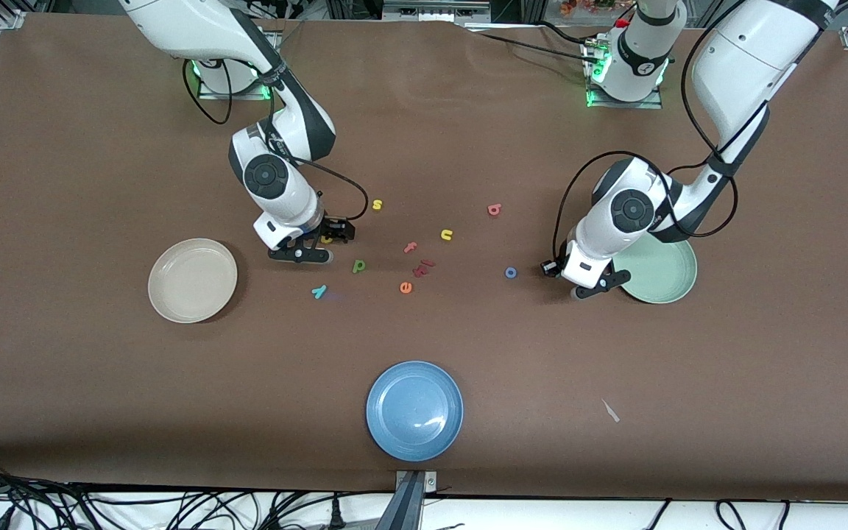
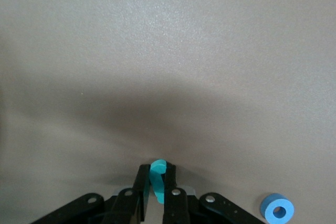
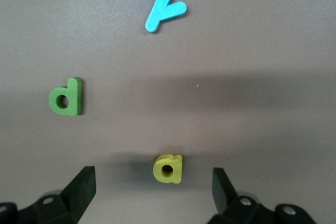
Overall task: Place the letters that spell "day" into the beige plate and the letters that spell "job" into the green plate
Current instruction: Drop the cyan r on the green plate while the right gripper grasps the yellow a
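Left gripper (image 2: 157,195): fingers clamped on the teal hooked "j" (image 2: 157,178), low over the table beside the green plate (image 1: 670,283); blue ring "o" (image 2: 277,209) is seen just outside one finger

Right gripper (image 3: 153,184): fingers spread wide, nothing held; yellow letter (image 3: 168,168) lies between them, green letter (image 3: 66,96) and teal "y" (image 3: 164,7) ahead of the tips, unobstructed

Beige plate (image 1: 192,280) is noted near this gripper

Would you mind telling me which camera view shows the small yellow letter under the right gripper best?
The right wrist view: the yellow letter lies in plain sight on the table between the open fingers of the right gripper. In the front view only a yellow speck shows beneath that gripper. The left wrist view does not show it.
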You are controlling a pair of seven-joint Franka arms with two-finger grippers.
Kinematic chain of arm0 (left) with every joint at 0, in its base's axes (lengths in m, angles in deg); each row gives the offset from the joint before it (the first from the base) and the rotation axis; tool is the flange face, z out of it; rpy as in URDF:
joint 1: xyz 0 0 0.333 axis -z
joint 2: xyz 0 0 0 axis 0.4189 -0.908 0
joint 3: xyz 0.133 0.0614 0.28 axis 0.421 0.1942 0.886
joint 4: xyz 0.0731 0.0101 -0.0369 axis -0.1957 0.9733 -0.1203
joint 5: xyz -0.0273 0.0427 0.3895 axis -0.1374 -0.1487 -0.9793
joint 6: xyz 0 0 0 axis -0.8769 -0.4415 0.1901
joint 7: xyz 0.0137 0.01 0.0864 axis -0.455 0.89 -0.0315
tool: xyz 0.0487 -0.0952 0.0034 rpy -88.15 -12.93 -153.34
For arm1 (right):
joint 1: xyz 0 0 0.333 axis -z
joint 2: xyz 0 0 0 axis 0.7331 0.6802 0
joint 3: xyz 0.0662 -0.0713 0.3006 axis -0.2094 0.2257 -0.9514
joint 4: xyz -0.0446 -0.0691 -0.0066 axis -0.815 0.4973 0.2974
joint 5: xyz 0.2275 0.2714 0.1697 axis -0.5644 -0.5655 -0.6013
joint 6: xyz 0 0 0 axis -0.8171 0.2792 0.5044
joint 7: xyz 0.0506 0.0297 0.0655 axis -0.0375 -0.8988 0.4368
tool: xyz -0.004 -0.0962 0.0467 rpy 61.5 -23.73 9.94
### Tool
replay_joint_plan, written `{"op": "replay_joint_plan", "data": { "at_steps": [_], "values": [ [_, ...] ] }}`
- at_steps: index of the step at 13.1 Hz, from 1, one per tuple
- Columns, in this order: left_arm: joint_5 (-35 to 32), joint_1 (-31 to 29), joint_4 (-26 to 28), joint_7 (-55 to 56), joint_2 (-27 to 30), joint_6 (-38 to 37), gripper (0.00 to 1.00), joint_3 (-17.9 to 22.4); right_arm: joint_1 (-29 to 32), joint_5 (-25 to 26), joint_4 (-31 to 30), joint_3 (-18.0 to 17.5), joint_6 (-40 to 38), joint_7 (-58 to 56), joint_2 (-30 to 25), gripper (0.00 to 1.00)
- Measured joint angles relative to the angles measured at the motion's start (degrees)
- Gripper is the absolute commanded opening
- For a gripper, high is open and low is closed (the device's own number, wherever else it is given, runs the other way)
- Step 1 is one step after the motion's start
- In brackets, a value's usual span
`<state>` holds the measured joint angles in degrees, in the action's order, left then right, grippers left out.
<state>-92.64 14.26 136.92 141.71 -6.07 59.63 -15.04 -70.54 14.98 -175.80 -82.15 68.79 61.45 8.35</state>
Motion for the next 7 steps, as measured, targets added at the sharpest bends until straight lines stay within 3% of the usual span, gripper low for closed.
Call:
{"op": "replay_joint_plan", "data": {
  "at_steps": [2, 3, 7],
  "values": [
    [-0.95, -0.19, -1.36, -0.46, 0.69, -3.58, 0.0, 0.02, 0.0, 0.13, -0.01, 0.0, 0.0, 0.02, 0.65, 0.86],
    [-1.0, -0.32, -3.19, -1.95, 1.91, -9.16, 0.0, -0.03, -0.01, 0.13, -0.01, 0.0, 0.0, 0.04, 0.94, 0.78],
    [2.85, -5.18, -12.05, -19.8, 7.53, -34.09, 0.0, -0.1, -0.02, 0.15, -0.02, 0.04, 0.0, 0.05, 1.84, 0.68]
  ]
}}
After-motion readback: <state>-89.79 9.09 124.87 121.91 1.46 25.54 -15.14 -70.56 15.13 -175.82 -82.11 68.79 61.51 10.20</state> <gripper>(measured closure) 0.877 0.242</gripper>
